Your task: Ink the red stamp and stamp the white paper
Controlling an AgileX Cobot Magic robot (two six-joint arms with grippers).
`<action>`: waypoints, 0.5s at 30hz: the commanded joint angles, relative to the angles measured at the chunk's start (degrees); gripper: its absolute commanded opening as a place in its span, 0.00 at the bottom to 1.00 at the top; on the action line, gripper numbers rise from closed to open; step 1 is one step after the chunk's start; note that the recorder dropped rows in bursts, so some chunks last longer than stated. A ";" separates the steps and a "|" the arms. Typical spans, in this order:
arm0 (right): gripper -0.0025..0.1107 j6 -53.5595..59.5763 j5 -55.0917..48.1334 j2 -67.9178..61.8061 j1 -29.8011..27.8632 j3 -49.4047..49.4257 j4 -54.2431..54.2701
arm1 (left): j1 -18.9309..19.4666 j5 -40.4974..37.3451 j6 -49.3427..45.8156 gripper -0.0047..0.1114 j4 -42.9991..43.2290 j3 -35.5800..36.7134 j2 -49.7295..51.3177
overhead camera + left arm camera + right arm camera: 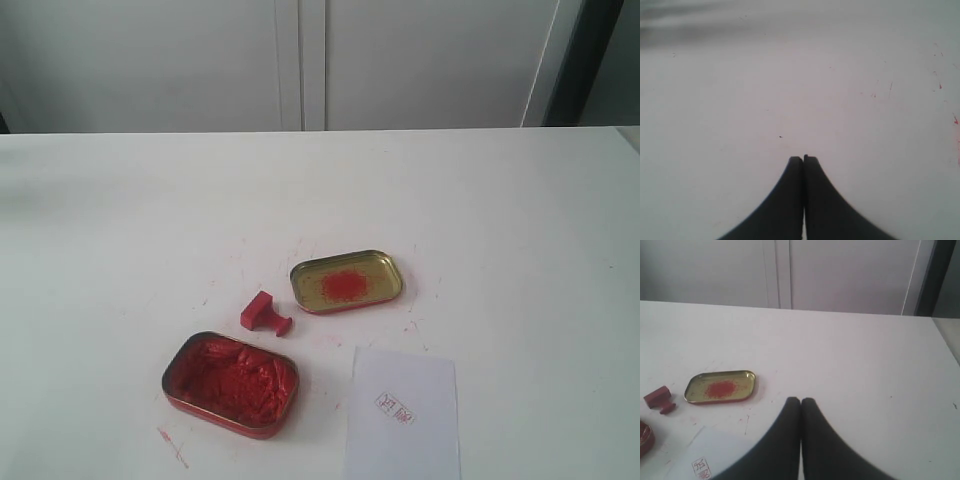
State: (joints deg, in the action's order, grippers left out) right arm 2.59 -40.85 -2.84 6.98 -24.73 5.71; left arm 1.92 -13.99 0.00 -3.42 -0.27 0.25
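Note:
The red stamp (264,314) lies tipped on its side on the white table, between the two tins; the right wrist view also catches the red stamp (659,399). The white paper (404,415) lies at the front right and bears a red imprint (395,407); a corner of the white paper (710,457) shows in the right wrist view. Neither arm appears in the exterior view. My left gripper (803,159) is shut over bare tabletop, holding nothing. My right gripper (800,401) is shut and empty, well apart from the stamp.
A rounded rectangular tin of lumpy red ink paste (231,383) sits front left of the stamp. A gold lid with a red smear (346,281) lies behind the paper, and the lid (720,387) shows in the right wrist view. Red specks mark the table (500,220).

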 commanded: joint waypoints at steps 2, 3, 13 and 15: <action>0.02 0.07 1.08 2.84 -0.20 0.17 -0.89 | -0.38 0.09 0.00 0.04 -0.19 0.27 -0.25; 0.02 0.07 1.08 2.84 -0.20 0.17 -1.58 | -0.38 0.09 0.00 0.04 -0.19 0.27 -0.25; 0.02 0.07 4.22 2.84 -0.20 1.89 -7.25 | -0.38 0.09 0.00 0.04 -0.19 0.27 -0.25; 0.02 0.07 6.16 2.84 -0.20 3.13 -7.25 | -0.38 0.09 0.00 0.04 -0.19 0.27 -0.25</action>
State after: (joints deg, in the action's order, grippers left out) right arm 2.59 -37.82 -0.26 6.98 -23.24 -0.67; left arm 1.92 -13.99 0.00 -3.42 -0.27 0.25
